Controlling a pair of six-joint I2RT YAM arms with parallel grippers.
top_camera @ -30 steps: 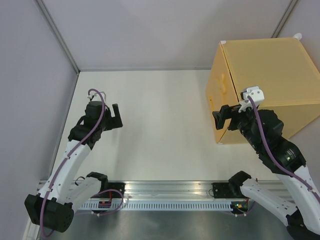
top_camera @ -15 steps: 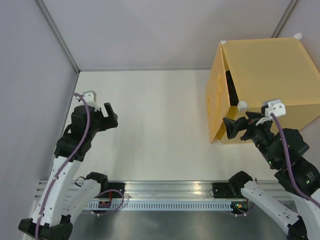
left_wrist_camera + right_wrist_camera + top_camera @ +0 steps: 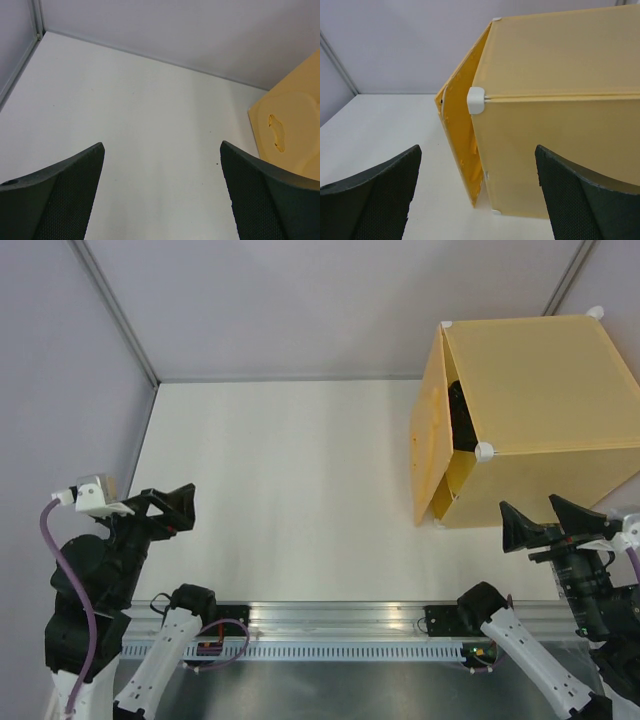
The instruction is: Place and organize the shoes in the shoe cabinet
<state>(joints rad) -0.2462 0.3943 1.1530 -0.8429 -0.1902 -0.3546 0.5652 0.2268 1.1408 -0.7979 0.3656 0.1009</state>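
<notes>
The shoe cabinet (image 3: 540, 380) looks like semi-matt yellow-orange plastic, and the table (image 3: 300, 470) is smooth, matt white.

no readable text, labels, brands or numbers on any visible surface

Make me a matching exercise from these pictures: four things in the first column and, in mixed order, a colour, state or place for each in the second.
Column one:
1. door
2. corner piece
3. left hand
4. right hand

Column two:
a. near the left wall
b. white
c. ajar
d. near the cabinet

Pairs: 1-c, 2-b, 3-a, 4-d.
</notes>
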